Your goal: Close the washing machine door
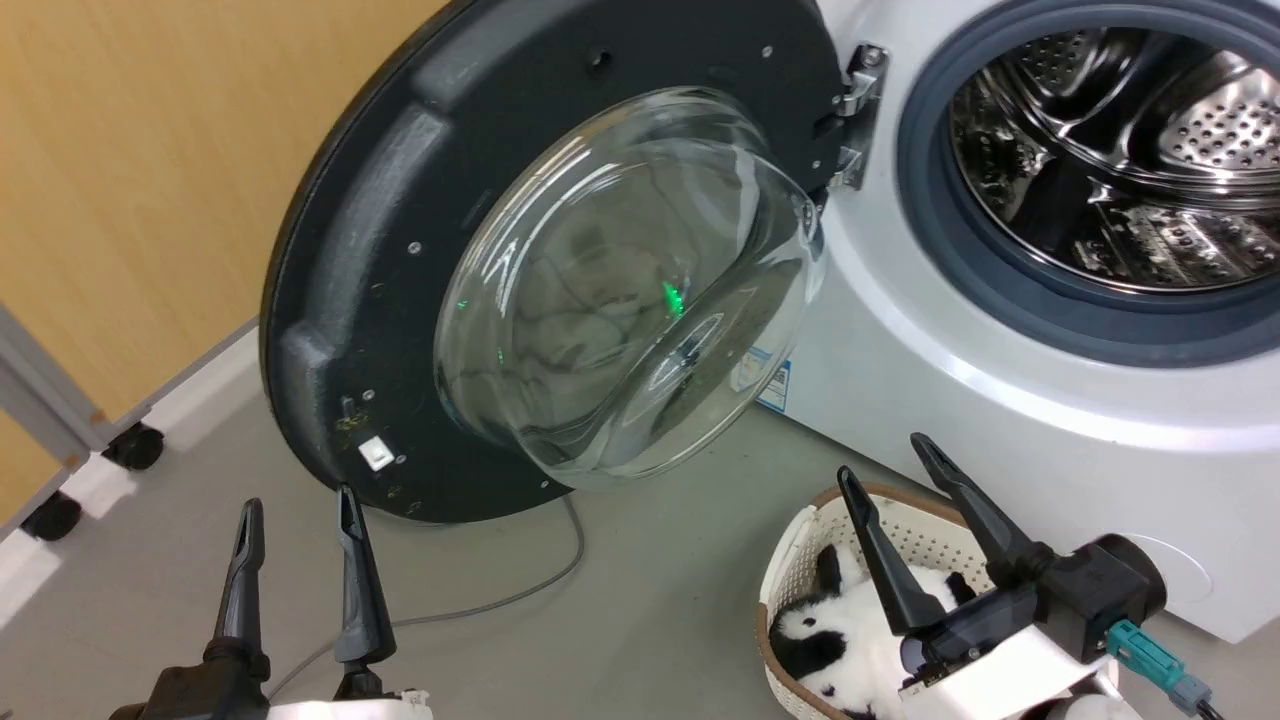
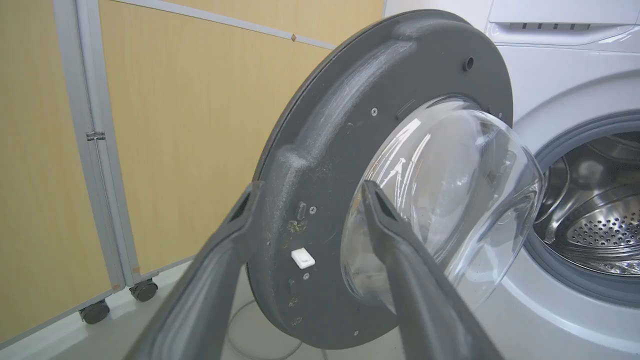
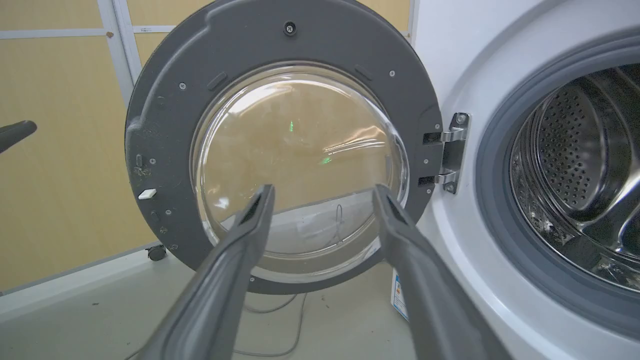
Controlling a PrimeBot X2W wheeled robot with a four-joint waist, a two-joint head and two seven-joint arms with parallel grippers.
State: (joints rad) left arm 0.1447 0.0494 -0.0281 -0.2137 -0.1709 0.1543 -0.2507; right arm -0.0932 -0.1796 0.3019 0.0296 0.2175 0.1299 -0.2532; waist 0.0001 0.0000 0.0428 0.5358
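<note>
One washing machine (image 1: 950,380) is standing at the right with its single round opening uncovered, showing one blue-grey gasket (image 1: 930,220) and one perforated steel drum (image 1: 1120,150). The one washing machine door (image 1: 400,250) is hanging wide open to the left of that opening, carried by one metal hinge (image 1: 858,110), with its one glass bowl (image 1: 620,290) bulging toward the camera. Two grippers are showing in the head view, four dark fingers in all. The left gripper (image 1: 298,505) is pointing up near the door's lower rim, its two fingers spread and holding nothing. The right gripper (image 1: 883,456) is hovering over one cream basket (image 1: 925,540), also spread and empty. One black-and-white plush toy (image 1: 840,640) is lying in that basket. One grey cable (image 1: 540,580) is trailing across the floor under the door, and two caster wheels (image 1: 135,445) are sitting at the wall panel's foot.
</note>
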